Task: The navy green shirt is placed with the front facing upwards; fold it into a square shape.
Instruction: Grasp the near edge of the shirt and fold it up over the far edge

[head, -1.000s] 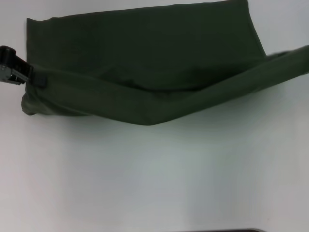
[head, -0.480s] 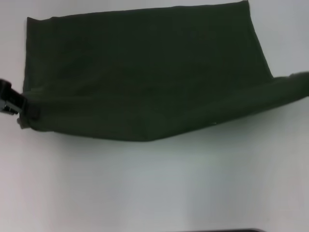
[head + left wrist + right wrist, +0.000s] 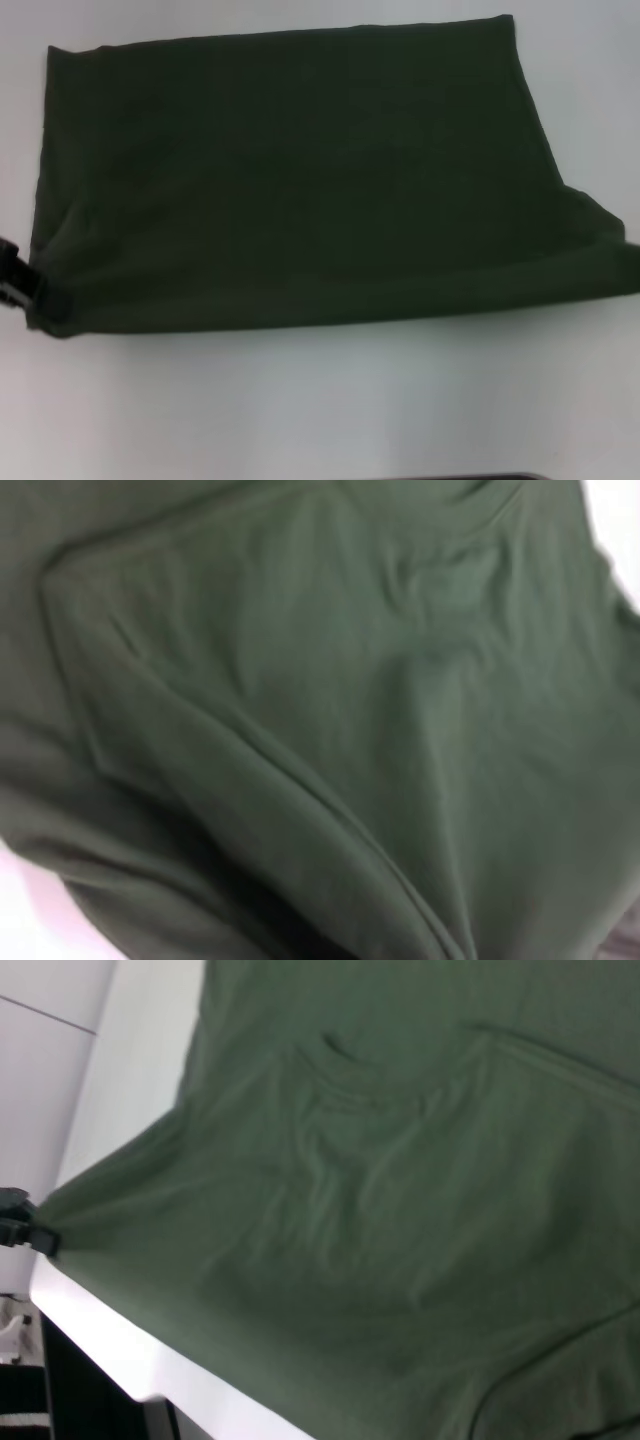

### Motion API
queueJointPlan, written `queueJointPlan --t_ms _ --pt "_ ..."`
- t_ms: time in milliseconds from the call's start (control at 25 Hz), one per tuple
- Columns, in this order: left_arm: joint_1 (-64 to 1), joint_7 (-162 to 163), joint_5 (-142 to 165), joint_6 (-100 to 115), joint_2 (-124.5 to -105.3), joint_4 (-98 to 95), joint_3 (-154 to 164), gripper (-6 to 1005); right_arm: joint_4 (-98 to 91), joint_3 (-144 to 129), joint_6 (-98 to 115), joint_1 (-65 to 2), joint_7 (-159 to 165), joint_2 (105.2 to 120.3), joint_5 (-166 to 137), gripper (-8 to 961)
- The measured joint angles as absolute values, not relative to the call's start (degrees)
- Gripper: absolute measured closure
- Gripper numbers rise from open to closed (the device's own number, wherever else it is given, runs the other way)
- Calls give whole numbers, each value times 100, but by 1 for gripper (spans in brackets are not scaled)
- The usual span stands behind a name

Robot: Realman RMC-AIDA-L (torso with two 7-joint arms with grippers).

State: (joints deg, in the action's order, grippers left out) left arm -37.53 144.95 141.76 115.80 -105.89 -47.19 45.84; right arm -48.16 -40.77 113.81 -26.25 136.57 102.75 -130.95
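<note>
Shirt [image 3: 300, 180] is spread across the far half of the white surface [image 3: 320, 400], plain green side up, no lettering or collar showing from the head view. It reads as a wide folded panel: far edge runs straight across the top, near edge is a soft rolled fold running from my left side to the right. The right end of that near edge bulges out toward the frame edge and looks slightly raised, with a shadow line under it. My left gripper [image 3: 22, 288] is at the near-left corner of the shirt, black fingers pinching the fabric right at the corner; only the tip of it shows at the picture's left edge. The same gripper shows small and far off in the right wrist view [image 3: 28, 1228], clamped on a corner that is pulled out into a point, cloth taut from there. Right gripper: fingers are nearly shut, most likely pinching the cloth. Left wrist view is filled with green cloth [image 3: 330, 720], a layered fold edge running diagonally through it, a bit of white surface at two corners. Right wrist view shows wrinkles near the middle of the fabric and a seam line across one corner.
</note>
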Motion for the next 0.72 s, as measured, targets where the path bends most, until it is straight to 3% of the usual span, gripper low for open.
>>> queueJointPlan --t_ms 720 --pt "-4049 14628 14274 11554 -10553 -4720 4747 959 -4775 -4269 11386 -2707 13607 10221 -12806 923"
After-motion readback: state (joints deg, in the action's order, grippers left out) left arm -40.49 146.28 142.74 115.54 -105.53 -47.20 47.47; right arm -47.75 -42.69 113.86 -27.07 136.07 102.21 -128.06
